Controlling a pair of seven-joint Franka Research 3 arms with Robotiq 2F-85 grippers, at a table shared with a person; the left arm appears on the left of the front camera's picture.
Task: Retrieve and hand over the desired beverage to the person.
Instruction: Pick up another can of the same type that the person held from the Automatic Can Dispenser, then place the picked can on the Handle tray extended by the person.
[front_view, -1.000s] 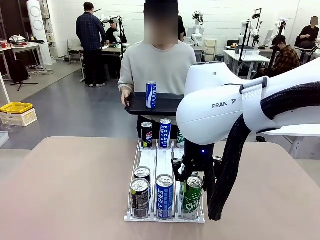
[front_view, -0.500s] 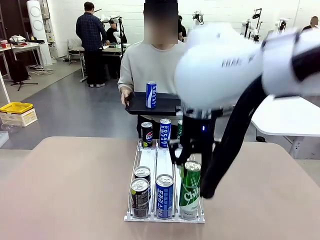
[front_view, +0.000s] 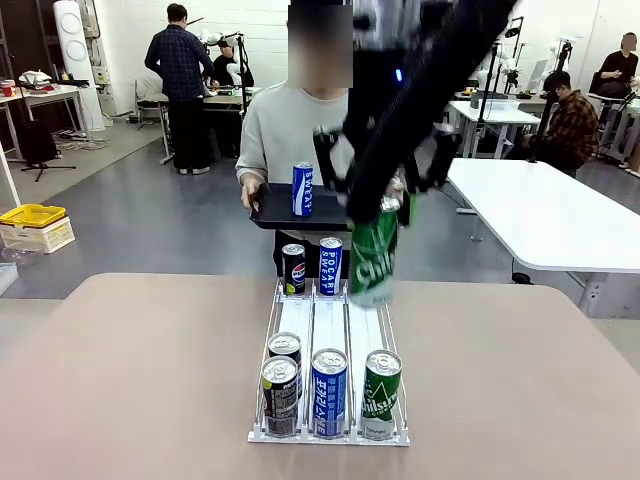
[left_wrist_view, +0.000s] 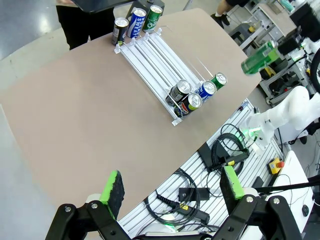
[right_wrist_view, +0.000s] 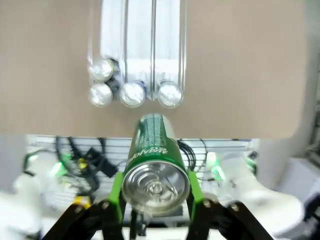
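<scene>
My right gripper (front_view: 386, 208) is shut on a green can (front_view: 374, 262) and holds it tilted, high above the far end of the clear can rack (front_view: 330, 322). In the right wrist view the green can (right_wrist_view: 154, 165) sits between the green pads (right_wrist_view: 116, 196) of the right gripper (right_wrist_view: 155, 196), far above the rack (right_wrist_view: 137, 40). The person (front_view: 300, 130) in a light grey top stands across the table, holding a black tray (front_view: 272, 212) that carries a blue can (front_view: 302, 190). My left gripper (left_wrist_view: 172, 184) hangs open and empty high over the table; the lifted green can (left_wrist_view: 260, 59) shows far off.
At the rack's near end stand two dark cans (front_view: 281, 392), a blue can (front_view: 329, 392) and a green can (front_view: 381, 394). A Pepsi can (front_view: 293, 268) and a blue Pocari can (front_view: 330, 264) stand at its far end. Brown tabletop (front_view: 130, 380) lies open on both sides.
My right gripper has lifted the green can out of the rack's right lane and carried it up towards the tray. Another green can now stands at that lane's front.
</scene>
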